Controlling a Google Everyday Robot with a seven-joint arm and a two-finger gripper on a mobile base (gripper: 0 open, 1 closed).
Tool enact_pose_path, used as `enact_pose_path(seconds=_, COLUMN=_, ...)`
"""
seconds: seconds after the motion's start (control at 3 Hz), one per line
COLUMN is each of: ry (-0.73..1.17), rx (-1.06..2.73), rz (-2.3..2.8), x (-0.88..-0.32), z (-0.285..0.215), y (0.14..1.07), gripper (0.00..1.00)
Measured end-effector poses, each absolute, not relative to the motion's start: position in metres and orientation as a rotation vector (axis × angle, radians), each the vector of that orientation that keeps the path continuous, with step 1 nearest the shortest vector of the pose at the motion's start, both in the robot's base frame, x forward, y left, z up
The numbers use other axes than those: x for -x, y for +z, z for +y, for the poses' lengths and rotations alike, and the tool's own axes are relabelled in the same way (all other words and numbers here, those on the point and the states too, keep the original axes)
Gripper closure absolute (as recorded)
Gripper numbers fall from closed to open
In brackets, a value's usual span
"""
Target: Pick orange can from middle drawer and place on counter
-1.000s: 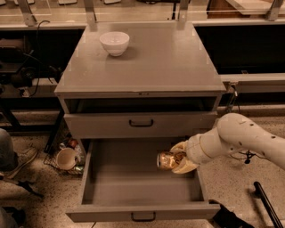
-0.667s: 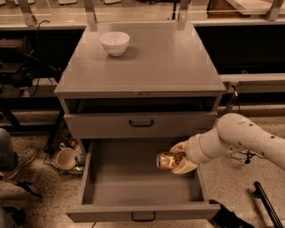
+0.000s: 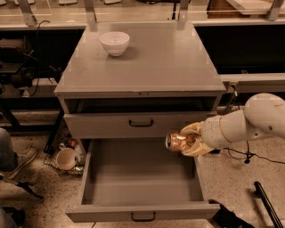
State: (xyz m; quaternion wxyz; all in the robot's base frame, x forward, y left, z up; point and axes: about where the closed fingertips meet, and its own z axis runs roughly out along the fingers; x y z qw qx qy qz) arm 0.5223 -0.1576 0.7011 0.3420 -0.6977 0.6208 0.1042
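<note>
The orange can [image 3: 177, 141] lies on its side in my gripper [image 3: 189, 140], silvery end facing left. The gripper is shut on it and holds it in the air above the right side of the open middle drawer [image 3: 140, 178], just below the shallower drawer front [image 3: 140, 122]. The drawer's flat grey inside holds nothing else. My pale arm [image 3: 249, 122] reaches in from the right. The grey counter [image 3: 156, 62] is above, with a white bowl [image 3: 115, 42] at its back left.
A long pale bench with metal posts [image 3: 142, 13] runs behind the cabinet. A cup and clutter [image 3: 67, 156] lie on the floor left of the drawer. A black bar [image 3: 267, 202] lies on the floor at the right. Dark equipment [image 3: 18, 67] stands at left.
My gripper has lifted the can slightly up and to the right, from low over the drawer's right side to just under the shallower drawer front.
</note>
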Motion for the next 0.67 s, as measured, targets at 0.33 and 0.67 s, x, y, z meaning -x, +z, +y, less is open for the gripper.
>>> enact_pose_path(seconds=0.33, ry=0.187, rx=1.791, rz=1.557, x=-0.5396, z=-0.1731, y=0.7593, gripper=1.0)
enact_pose_path(seconds=0.67, ry=0.187, rx=1.791, rz=1.557, x=-0.5396, z=-0.1731, y=0.7594, gripper=1.0)
